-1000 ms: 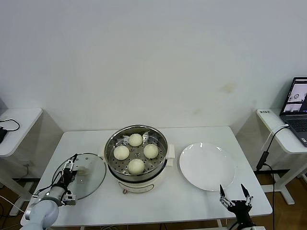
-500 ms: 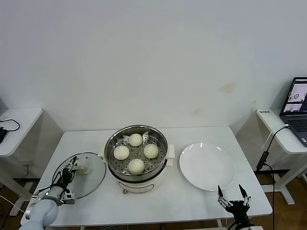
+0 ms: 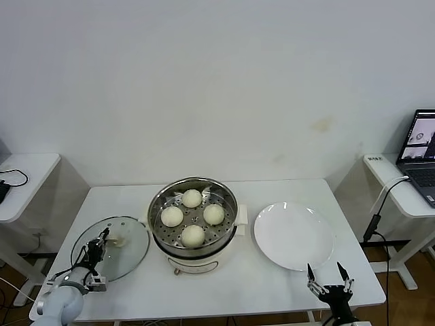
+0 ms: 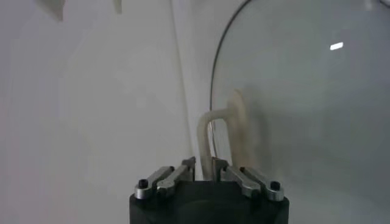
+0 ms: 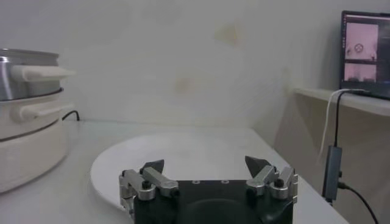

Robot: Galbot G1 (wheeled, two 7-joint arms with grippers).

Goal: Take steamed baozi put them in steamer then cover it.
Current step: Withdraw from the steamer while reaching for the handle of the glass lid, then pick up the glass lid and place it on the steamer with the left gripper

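Observation:
The steamer stands mid-table, a shiny steel pot on a cream base, uncovered. Several round off-white baozi lie on its perforated tray. Its glass lid lies flat on the table to the left. My left gripper is at the lid's cream handle. In the left wrist view the gripper is shut on that handle. My right gripper hangs open at the table's front right, holding nothing. The right wrist view shows it wide apart, with the steamer off to one side.
A bare white plate lies right of the steamer, just beyond my right gripper, and fills the right wrist view's middle. A side desk with a laptop and a hanging cable stands at the right. Another small desk stands at the left.
My left gripper's fingers have closed from wide open onto the lid's handle. My right gripper has shifted a little to the left, still open. The lid and baozi have not moved.

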